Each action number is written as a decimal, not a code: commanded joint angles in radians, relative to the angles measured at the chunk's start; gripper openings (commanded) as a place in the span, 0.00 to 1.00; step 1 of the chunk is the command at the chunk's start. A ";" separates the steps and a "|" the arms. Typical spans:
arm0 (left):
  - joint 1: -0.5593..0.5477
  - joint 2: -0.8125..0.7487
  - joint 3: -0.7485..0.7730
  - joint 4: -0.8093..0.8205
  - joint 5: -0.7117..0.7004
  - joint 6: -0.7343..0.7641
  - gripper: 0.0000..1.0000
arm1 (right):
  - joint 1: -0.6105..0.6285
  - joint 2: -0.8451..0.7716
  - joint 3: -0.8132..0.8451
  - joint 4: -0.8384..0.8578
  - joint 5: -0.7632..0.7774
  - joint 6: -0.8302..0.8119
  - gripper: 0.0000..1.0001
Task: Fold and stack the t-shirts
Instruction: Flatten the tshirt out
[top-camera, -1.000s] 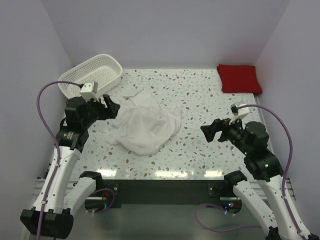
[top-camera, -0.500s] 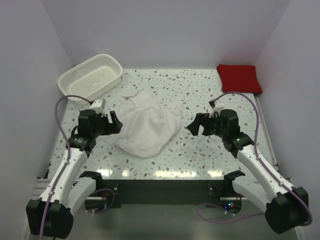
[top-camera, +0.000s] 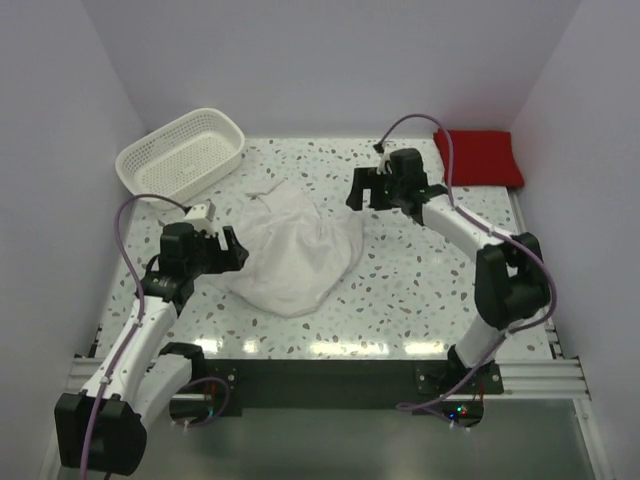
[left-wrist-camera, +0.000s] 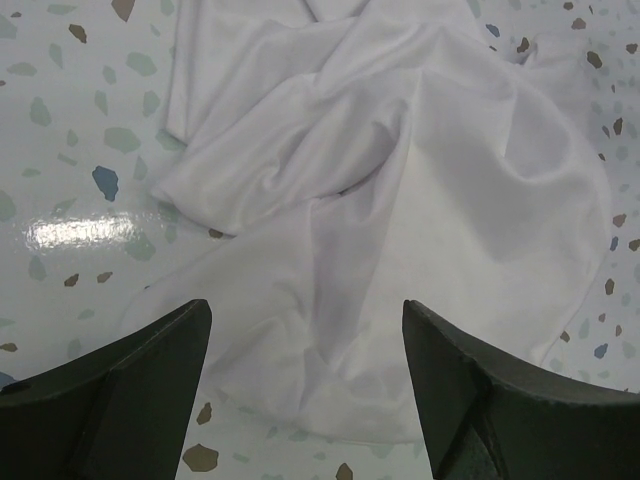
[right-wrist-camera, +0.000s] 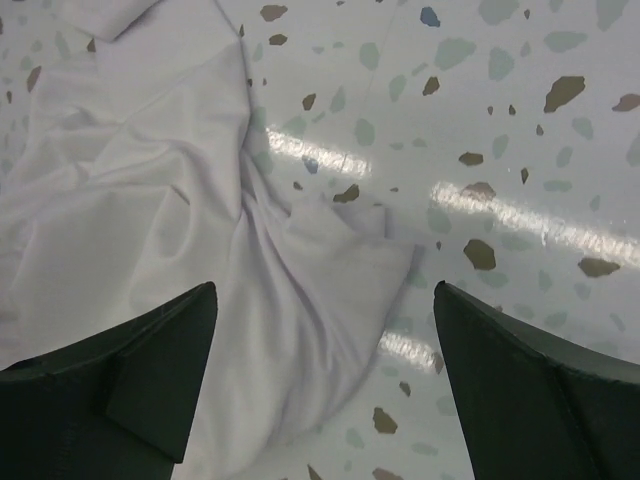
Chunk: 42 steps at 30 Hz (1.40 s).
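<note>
White shirt (top-camera: 295, 250) lies crumpled; left hand (top-camera: 232, 252) and right hand (top-camera: 358, 190) flank it, both spread empty, likely for flattening.

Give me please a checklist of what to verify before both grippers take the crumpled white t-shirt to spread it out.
1. Left gripper open: ok, its fingers are spread over the crumpled white cloth t-shirt.
2. Right gripper open: ok, it is above the shirt's right edge.
3. White t-shirt lying flat for folding: not ok, it is bunched in wrinkles.
4. Which part lies under each gripper, hem or sleeve: cannot tell.
5. Folded red cloth t-shirt out of the way: ok, it is in the far right corner.
6. White plastic lattice basket apart from the white shirt: ok.
</note>
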<state>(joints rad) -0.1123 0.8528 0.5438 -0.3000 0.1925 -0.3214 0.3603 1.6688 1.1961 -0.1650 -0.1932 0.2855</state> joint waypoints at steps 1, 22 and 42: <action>0.000 0.006 0.013 0.056 0.031 -0.004 0.82 | 0.003 0.165 0.146 -0.095 0.064 -0.051 0.90; 0.000 0.386 0.090 0.010 -0.016 -0.094 0.78 | 0.080 0.203 -0.035 -0.096 0.092 -0.066 0.12; -0.171 1.201 0.797 0.000 -0.108 -0.042 0.51 | 0.560 -0.701 -0.584 -0.412 -0.060 0.440 0.05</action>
<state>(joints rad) -0.2234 1.9137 1.2041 -0.2745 0.1192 -0.4133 0.8364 0.9485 0.6147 -0.6197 -0.2276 0.5652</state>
